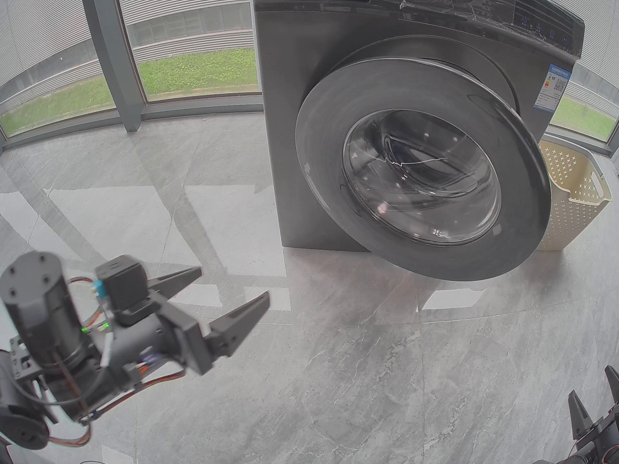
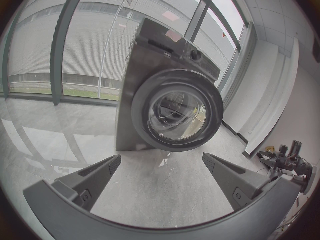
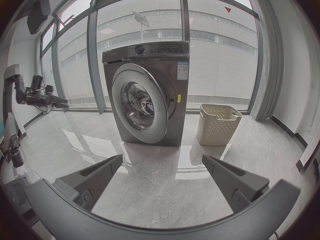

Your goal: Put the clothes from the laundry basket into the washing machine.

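Observation:
A grey front-loading washing machine stands ahead, its round glass door swung partly open toward me. To its right on the floor is a cream perforated laundry basket; the right wrist view shows the washing machine and the laundry basket, with no clothes visible over its rim. My left gripper hovers open and empty at the lower left, well short of the machine. My right gripper sits open at the lower right corner, holding nothing. Through the left wrist view, the door lies straight ahead between the open jaws.
Polished grey tile floor stretches between me and the machine. Floor-to-ceiling windows with a dark pillar run behind. A white wall and curtain close off the right side beyond the basket.

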You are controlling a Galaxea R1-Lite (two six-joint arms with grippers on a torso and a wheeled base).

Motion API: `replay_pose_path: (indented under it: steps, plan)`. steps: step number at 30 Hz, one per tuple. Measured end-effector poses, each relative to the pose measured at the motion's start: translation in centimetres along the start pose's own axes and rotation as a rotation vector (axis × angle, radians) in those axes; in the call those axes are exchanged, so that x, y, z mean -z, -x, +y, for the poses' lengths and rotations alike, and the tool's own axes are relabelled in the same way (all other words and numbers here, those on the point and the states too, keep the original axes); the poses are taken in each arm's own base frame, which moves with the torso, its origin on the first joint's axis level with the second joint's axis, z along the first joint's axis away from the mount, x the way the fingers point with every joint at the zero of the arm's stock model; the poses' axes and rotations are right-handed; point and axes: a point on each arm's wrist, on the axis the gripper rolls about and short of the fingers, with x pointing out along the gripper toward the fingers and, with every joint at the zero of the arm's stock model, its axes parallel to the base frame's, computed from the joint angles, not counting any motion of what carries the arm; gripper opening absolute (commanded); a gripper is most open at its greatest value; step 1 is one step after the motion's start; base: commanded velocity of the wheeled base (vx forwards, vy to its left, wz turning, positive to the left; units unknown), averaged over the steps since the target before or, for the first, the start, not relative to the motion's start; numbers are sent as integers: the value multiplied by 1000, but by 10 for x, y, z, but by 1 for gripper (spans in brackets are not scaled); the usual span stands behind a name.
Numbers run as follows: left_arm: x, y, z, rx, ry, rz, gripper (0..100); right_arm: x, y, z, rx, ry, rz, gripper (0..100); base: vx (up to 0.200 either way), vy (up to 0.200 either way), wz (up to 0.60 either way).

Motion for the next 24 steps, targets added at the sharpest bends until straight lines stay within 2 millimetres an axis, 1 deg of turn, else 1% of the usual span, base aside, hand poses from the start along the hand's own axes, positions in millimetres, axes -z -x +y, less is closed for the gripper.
replay_pose_path:
  steps: [4, 6, 11, 14, 17, 21, 23, 24]
  plan:
    - [4, 48, 13, -22, -14, -60, 100, 0, 0, 0, 0, 0, 0, 100, 0, 0, 0]
    - [8, 69, 20, -46, -19, -89, 100, 0, 0, 0, 0, 1, 0, 100, 0, 0, 0]
    - [20, 115, 35, -141, -30, -143, 100, 0, 0, 0, -1, 0, 0, 100, 0, 0, 0]
    - [30, 135, 41, -201, -35, -152, 100, 0, 0, 0, -1, 0, 0, 100, 0, 0, 0]
    - [44, 156, 44, -260, -38, -152, 100, 0, 0, 0, -1, 0, 0, 100, 0, 0, 0]
    - [63, 177, 44, -313, -37, -142, 100, 0, 0, 0, -2, 0, 0, 100, 0, 0, 0]
    - [77, 188, 44, -360, -33, -116, 100, 0, 0, 0, -3, 0, 0, 100, 0, 0, 0]
    - [79, 189, 43, -370, -32, -115, 100, 0, 0, 0, -3, 0, 0, 100, 0, 0, 0]
